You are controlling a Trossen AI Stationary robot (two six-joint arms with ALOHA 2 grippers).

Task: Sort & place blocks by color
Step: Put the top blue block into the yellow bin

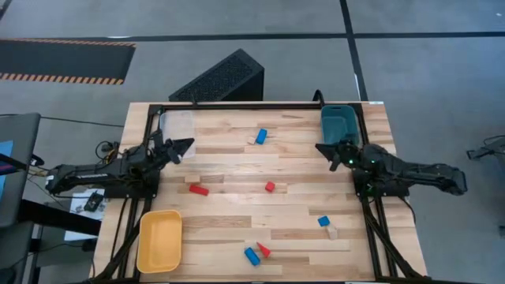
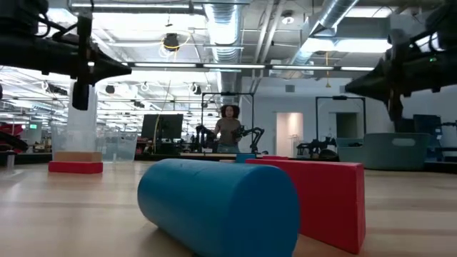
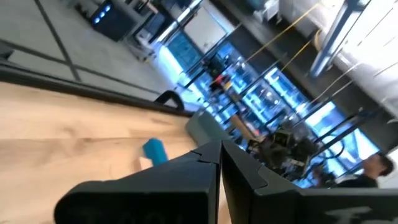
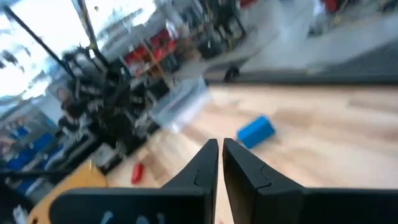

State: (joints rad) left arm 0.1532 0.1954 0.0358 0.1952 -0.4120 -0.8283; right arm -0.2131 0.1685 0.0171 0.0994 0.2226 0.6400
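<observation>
With the small red, blue and pale wooden blocks (image 1: pixel 270 187) scattered from table centre toward five o'clock, sorting looks unstarted: the left gripper (image 1: pixel 185 147) at nine and right gripper (image 1: pixel 323 150) at two hover, fingers shut or nearly so, needing to spread and descend.

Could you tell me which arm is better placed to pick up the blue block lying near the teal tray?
Probably the right: the right gripper hovers closer to that blue block and beside the teal tray. The left gripper is farther off, by the clear tray.
</observation>
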